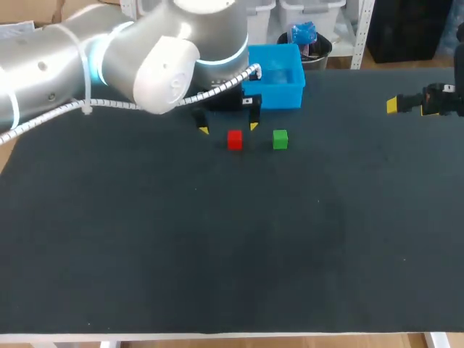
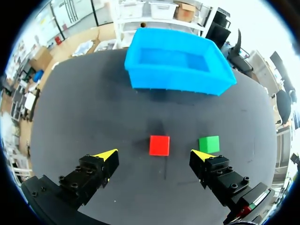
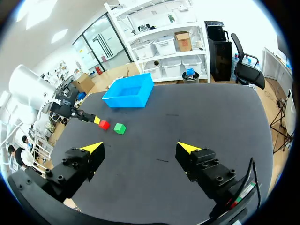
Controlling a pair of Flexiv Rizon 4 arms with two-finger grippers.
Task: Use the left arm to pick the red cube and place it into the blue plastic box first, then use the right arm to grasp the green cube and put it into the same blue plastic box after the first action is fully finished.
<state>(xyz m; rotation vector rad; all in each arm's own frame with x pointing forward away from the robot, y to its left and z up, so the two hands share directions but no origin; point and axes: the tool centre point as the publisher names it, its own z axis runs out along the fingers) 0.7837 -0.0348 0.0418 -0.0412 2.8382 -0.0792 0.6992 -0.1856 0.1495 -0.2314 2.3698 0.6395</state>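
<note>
The red cube (image 1: 234,139) rests on the dark table with the green cube (image 1: 280,139) just to its right. Behind them stands the blue plastic box (image 1: 277,75), with nothing inside that I can see. My left gripper (image 1: 228,128) hangs open above and just behind the red cube. In the left wrist view the red cube (image 2: 159,145) lies just ahead of the open left gripper (image 2: 154,153), midway between its tips, and the green cube (image 2: 209,144) sits by one tip, with the box (image 2: 178,65) beyond. My right gripper (image 3: 140,147) stands open far off at the table's right.
The big left arm (image 1: 109,58) crosses the table's back left and hides part of the box's near side. In the head view the right gripper's yellow tip (image 1: 392,105) shows at the right edge. The table's white front edge (image 1: 217,337) runs along the near side.
</note>
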